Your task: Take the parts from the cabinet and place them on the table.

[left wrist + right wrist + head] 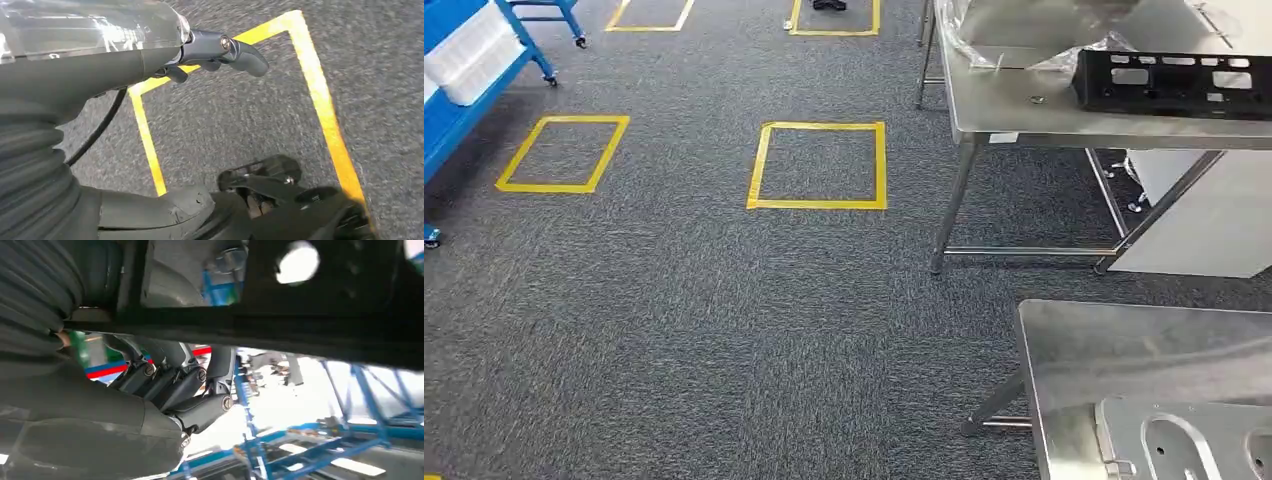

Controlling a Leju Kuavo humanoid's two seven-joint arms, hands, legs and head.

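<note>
Right wrist view is showing the right hand (170,390) gripping a black part (320,315), fingers curling up against it. The left hand (200,55) is hanging empty, fingers loosely extended, over carpet (240,125).

Grey ribbed wrist cover (30,165), dark fingers (240,50)

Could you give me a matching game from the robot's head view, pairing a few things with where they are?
Things:
1. black perforated part
2. yellow tape square
3. blue cart
4. silver metal plate with cut-outs

Places:
A. on the nearer steel table, at the lower right
B. on the carpet, mid-floor
C. at the left edge of the floor
D. on the farther steel table, at the upper right

Pairs: 1-D, 2-B, 3-C, 4-A
</note>
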